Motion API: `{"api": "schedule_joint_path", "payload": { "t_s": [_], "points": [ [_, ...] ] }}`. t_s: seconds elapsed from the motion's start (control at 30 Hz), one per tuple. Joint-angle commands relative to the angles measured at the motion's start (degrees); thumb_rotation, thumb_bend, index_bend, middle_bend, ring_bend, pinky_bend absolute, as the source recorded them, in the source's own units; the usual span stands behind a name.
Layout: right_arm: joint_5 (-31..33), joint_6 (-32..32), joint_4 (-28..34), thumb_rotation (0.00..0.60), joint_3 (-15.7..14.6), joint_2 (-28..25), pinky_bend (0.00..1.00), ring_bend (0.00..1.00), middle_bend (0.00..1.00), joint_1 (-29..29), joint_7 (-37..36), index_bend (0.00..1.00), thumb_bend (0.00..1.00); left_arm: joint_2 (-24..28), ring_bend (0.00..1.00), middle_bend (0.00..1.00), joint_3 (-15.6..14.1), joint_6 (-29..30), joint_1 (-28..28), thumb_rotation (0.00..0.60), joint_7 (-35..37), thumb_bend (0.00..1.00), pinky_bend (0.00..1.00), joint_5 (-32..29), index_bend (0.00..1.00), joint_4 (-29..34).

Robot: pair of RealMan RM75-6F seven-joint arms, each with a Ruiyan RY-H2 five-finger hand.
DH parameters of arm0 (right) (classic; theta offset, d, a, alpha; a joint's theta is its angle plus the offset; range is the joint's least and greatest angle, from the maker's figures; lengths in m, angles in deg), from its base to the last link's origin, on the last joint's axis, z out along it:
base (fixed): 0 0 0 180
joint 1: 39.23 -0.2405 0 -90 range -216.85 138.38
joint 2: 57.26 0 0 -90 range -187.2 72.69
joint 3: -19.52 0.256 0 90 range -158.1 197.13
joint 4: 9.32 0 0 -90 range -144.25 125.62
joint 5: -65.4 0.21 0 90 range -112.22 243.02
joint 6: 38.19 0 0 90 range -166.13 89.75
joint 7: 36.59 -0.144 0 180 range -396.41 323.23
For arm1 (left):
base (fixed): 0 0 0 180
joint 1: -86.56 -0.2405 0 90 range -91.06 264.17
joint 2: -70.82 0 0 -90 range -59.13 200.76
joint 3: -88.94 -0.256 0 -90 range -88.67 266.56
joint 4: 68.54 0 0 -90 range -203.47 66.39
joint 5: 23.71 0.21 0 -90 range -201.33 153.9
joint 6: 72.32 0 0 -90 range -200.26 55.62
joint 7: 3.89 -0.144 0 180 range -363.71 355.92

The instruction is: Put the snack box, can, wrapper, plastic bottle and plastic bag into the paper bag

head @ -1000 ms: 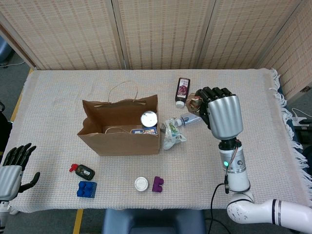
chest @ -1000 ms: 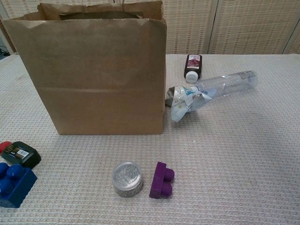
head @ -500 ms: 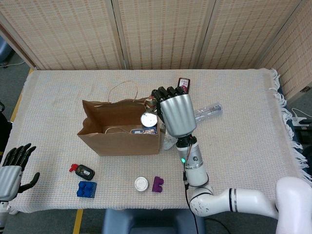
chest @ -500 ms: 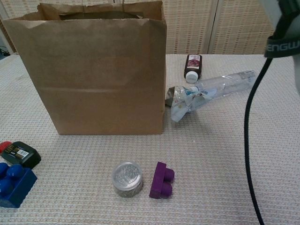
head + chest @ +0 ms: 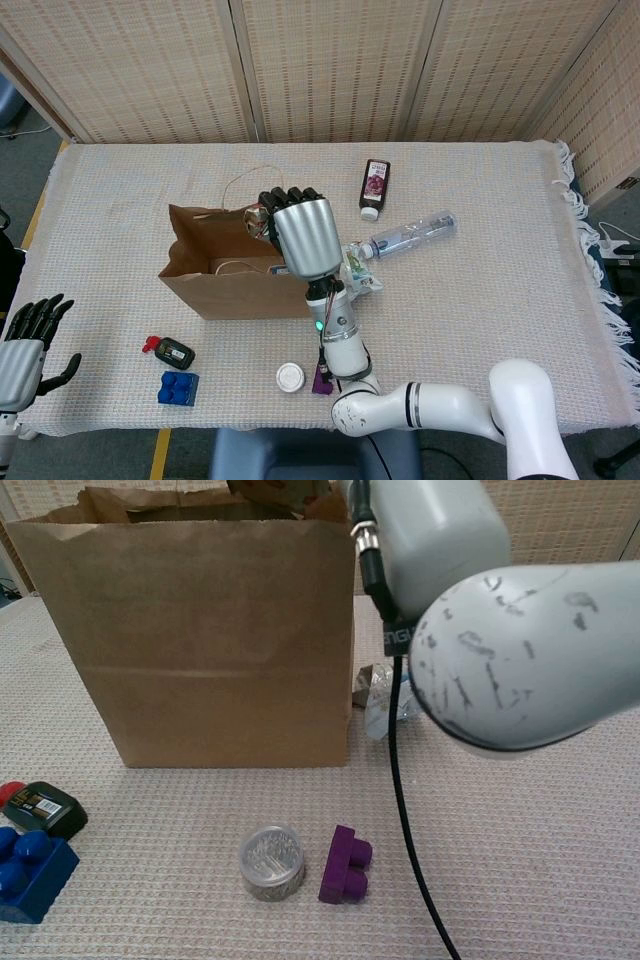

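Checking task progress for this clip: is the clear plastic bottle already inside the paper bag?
No: in the head view the plastic bottle lies on the table to the right of the paper bag, outside it.

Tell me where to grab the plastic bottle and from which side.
Grip the plastic bottle around the middle of its clear body, coming down from above with the right hand, fingers across its width. It lies flat on the table, capped end toward the crumpled plastic bag. The far end is free of clutter, so a grasp there or mid-body probably avoids snagging the bag.
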Motion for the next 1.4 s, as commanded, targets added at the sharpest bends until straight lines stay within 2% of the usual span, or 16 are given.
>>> {"api": "schedule_joint_path", "payload": {
  "t_s": [0.03,0.17,0.2,0.27,0.33,0.37,0.43,0.53,0.7,0.93,1.17,1.3,1.4],
  "points": [
    [0.8,0.2,-2.5,0.6,-0.7,2.5,0.64,0.59,0.6,-1.7,-0.1,0.74,0.55,0.1,0.0,0.0,0.0,0.0,0.0,0.6,0.2,0.37,0.0,0.0,0.08,0.0],
    [2.3,1.2,-3.4,0.6,-2.2,3.7,0.63,0.58,0.6,-1.5,0.6,0.71,0.55,0.1,0.0,0.0,-0.1,0.1,-0.1,0.6,0.6,0.37,0.0,0.2,0.08,-0.1],
    [3.1,1.6,-3.0,0.6,-2.4,3.8,0.61,0.56,0.6,-1.3,1.1,0.68,0.55,0.1,0.0,0.0,-0.1,0.2,-0.1,0.6,0.6,0.37,0.0,0.2,0.08,-0.1],
    [5.3,2.4,-1.2,0.6,-2.8,3.5,0.53,0.46,0.55,-0.7,3.5,0.52,0.49,0.1,0.0,0.0,-0.1,0.2,-0.2,0.6,0.6,0.37,0.0,0.1,0.08,-0.1],
    [6.6,2.5,1.0,0.6,-2.7,2.7,0.41,0.28,0.39,-0.3,5.5,0.23,0.33,0.1,0.0,0.0,-0.1,0.2,-0.2,0.6,0.6,0.37,0.0,0.1,0.08,-0.1],
    [6.9,2.5,2.3,0.6,-2.7,2.0,0.37,0.22,0.32,0.0,6.2,0.13,0.27,0.1,0.0,0.0,-0.1,0.3,-0.3,0.6,0.6,0.37,0.0,0.1,0.08,-0.1],
    [7.4,2.1,3.8,0.6,-2.6,1.0,0.31,0.13,0.21,0.6,7.2,0.01,0.23,0.1,0.0,0.0,-0.2,0.4,-0.4,0.6,0.6,0.37,0.0,0.1,0.08,-0.1],
    [8.1,1.2,6.3,0.6,-2.4,-0.3,0.27,0.09,0.17,1.5,8.0,0.0,0.22,0.0,0.0,0.0,-0.2,0.5,-0.4,0.6,0.5,0.37,0.0,0.1,0.08,-0.1],
    [8.6,-0.2,11.5,0.6,-3.0,-3.9,0.25,0.09,0.17,4.0,9.3,0.0,0.22,0.0,0.0,0.0,-0.2,0.5,-0.5,0.6,0.4,0.37,0.0,0.0,0.08,-0.1],
    [8.1,-1.2,21.2,0.6,-5.5,-15.1,0.23,0.09,0.17,10.9,9.4,0.0,0.22,-0.1,0.0,0.0,-0.1,0.6,-0.6,0.6,0.1,0.37,0.0,-0.1,0.08,0.0],
    [13.1,-0.2,27.0,0.6,-5.7,-23.6,0.22,0.09,0.17,16.4,6.3,0.0,0.22,-0.3,0.0,0.0,0.1,0.5,-0.5,0.6,-1.2,0.37,0.0,-0.3,0.08,0.4],
    [14.4,3.0,30.6,0.6,-7.7,-31.3,0.19,0.09,0.17,19.7,4.4,0.0,0.22,-0.3,0.0,0.0,0.1,0.5,-0.5,0.6,-1.5,0.37,0.0,-0.4,0.08,0.5],
    [18.6,6.4,32.9,0.6,-9.8,-37.6,0.17,0.09,0.17,21.9,5.0,0.0,0.16,-0.3,0.0,0.0,0.2,0.5,-0.4,0.6,-1.4,0.37,0.0,-0.4,0.08,0.5]
  ]
}}
